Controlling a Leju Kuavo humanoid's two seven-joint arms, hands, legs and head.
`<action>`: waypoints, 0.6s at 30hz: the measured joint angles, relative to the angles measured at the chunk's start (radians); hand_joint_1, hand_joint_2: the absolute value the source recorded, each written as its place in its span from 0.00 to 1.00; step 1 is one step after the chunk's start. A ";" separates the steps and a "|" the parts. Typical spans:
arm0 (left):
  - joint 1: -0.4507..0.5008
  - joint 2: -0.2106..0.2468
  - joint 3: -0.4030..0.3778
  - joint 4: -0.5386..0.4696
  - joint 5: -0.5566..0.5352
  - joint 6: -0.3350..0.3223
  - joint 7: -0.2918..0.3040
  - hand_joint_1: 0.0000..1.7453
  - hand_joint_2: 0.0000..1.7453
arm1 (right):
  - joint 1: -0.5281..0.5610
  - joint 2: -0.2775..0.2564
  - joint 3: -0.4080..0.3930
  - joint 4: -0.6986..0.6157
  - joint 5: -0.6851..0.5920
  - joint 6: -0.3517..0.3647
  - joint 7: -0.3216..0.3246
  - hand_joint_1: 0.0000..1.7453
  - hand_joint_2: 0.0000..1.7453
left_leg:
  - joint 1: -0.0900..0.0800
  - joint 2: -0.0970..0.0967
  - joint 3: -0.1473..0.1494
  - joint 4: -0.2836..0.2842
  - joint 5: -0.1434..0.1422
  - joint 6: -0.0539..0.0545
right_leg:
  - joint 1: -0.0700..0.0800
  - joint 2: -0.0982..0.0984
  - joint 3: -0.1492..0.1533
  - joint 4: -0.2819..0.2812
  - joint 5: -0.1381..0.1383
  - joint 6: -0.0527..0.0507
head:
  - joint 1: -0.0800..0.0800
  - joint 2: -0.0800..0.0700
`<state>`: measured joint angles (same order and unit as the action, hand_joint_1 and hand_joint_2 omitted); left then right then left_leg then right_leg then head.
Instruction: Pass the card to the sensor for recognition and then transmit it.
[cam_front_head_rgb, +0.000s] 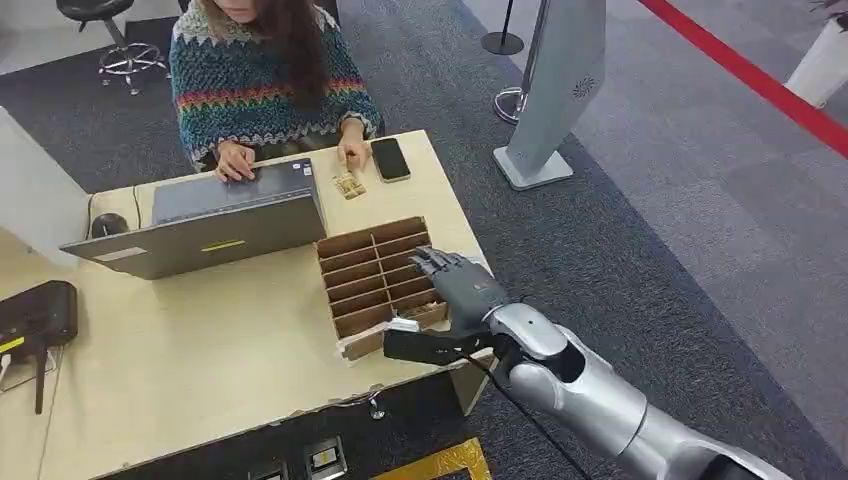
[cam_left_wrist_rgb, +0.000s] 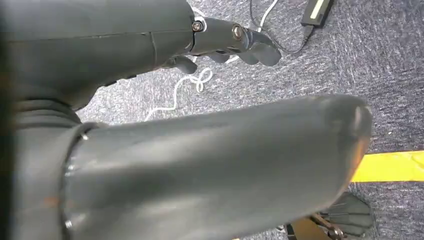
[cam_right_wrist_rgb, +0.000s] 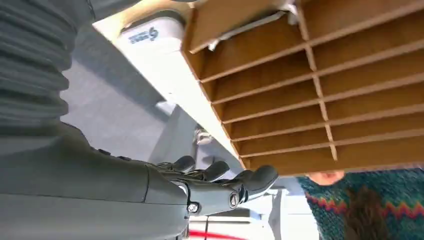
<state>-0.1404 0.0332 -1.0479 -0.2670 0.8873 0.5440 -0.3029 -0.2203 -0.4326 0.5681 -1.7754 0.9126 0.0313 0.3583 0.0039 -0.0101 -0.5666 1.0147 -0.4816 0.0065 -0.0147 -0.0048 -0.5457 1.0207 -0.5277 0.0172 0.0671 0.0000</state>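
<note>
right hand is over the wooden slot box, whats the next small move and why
Probably lower the right hand toward the near end of the brown wooden divided box and close its fingers on the white card lying there. The hand hovers over the box's near right corner holding nothing, fingers spread, so the card is not yet gripped.
</note>
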 joint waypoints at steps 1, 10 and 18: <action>0.000 0.000 0.000 0.000 0.000 0.000 0.000 0.00 0.00 | 0.000 0.000 0.011 -0.001 0.019 0.006 0.012 0.00 1.00 | 0.000 0.000 0.000 0.000 0.000 0.000 | 0.000 0.000 0.000 0.000 0.000 0.000 | 0.000 0.000; 0.002 -0.002 0.000 0.000 0.007 0.009 0.000 0.00 0.00 | -0.001 0.003 0.079 -0.003 0.083 -0.009 0.048 0.00 1.00 | 0.000 0.000 0.000 0.000 0.000 0.000 | 0.000 0.000 0.000 0.000 0.000 0.000 | 0.000 0.000; 0.007 -0.002 0.001 0.000 0.012 0.013 0.000 0.00 0.00 | -0.001 0.017 0.104 0.013 0.095 -0.054 0.048 0.00 1.00 | 0.000 0.000 0.000 0.000 0.000 0.000 | 0.000 0.000 0.000 0.000 0.000 0.000 | 0.000 0.000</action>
<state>-0.1330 0.0313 -1.0468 -0.2670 0.8995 0.5566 -0.3029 -0.2208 -0.4158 0.6726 -1.7628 1.0075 -0.0226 0.4066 0.0038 -0.0102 -0.5669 1.0146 -0.4816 0.0065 -0.0148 -0.0050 -0.5458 1.0207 -0.5277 0.0172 0.0671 0.0000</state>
